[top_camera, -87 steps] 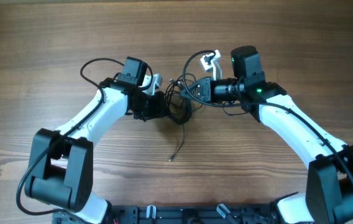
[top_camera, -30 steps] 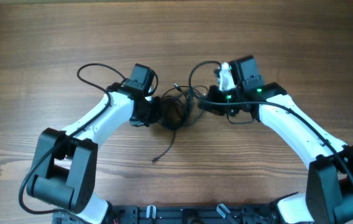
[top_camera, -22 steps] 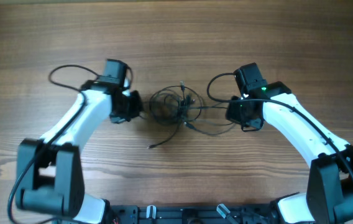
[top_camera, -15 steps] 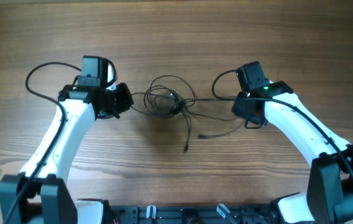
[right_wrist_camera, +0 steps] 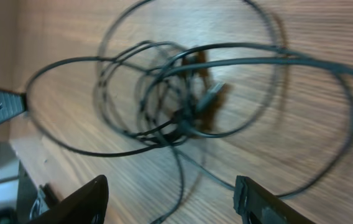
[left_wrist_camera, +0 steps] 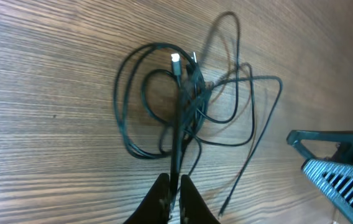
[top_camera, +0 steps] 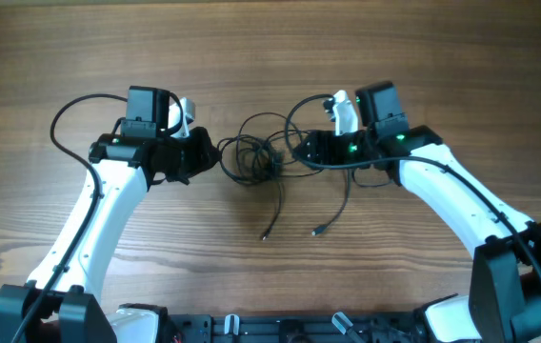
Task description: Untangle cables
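Note:
The cables are thin black cords looped together in a loose tangle at the middle of the wooden table. Two free ends with small plugs trail toward the front. My left gripper sits just left of the tangle. In the left wrist view its fingers are pinched on one strand that runs up into the cables. My right gripper is at the tangle's right side. In the right wrist view the right gripper is wide open over the cables, with a loose strand lying between its fingers.
A thick black arm wire arcs out left of the left wrist. Another arm wire loops beside the right wrist. The arm bases and a black rail line the front edge. The right gripper's teal finger shows in the left wrist view.
Both arms have swung back inward from a wide stretch and the cables have gathered into a looser bunch. The right gripper has opened and let its strand go.

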Robot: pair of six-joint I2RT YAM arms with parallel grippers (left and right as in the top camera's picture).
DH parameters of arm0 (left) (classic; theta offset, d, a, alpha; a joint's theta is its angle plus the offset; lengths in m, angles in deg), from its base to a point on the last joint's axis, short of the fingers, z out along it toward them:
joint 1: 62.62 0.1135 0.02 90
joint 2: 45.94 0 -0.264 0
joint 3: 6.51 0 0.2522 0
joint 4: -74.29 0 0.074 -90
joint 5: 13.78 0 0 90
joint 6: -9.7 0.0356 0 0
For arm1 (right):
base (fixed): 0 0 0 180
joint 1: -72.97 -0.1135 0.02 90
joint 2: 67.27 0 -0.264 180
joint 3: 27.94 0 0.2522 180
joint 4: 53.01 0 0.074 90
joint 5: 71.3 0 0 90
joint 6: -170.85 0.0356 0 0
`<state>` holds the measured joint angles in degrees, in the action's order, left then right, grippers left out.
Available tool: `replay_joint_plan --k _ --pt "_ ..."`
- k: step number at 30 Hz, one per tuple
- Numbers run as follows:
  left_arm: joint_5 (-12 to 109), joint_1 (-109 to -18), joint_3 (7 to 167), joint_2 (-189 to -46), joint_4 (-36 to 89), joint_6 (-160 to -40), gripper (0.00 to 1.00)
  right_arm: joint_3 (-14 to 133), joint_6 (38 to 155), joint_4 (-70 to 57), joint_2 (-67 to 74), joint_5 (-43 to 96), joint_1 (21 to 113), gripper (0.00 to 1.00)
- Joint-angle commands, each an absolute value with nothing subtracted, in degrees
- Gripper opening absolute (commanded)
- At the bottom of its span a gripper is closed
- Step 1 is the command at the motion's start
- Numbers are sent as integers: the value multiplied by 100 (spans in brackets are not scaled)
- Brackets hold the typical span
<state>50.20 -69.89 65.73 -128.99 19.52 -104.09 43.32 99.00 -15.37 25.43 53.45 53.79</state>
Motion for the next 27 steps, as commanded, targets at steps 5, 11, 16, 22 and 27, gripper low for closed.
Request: replay_joint_plan --k 5,11,16,22,27 --pt "5323 -7343 6531 -12872 1954 -10322 80 4356 10223 -1561 2611 4813 4955 65" --pt "5619 -7835 6531 -13447 1978 -10326 79 4356 10726 -1322 2611 4083 4957 64" --pt "5619 -8099 6531 -14166 2459 -10383 77 4356 11119 -831 2611 3286 4957 64" --pt "5765 -8267 6531 -14553 3519 -10302 67 4356 11122 -826 2611 3292 4957 65" --pt "6615 -8403 6531 -14813 3659 -10304 56 4356 11122 -826 2611 3292 4957 65"
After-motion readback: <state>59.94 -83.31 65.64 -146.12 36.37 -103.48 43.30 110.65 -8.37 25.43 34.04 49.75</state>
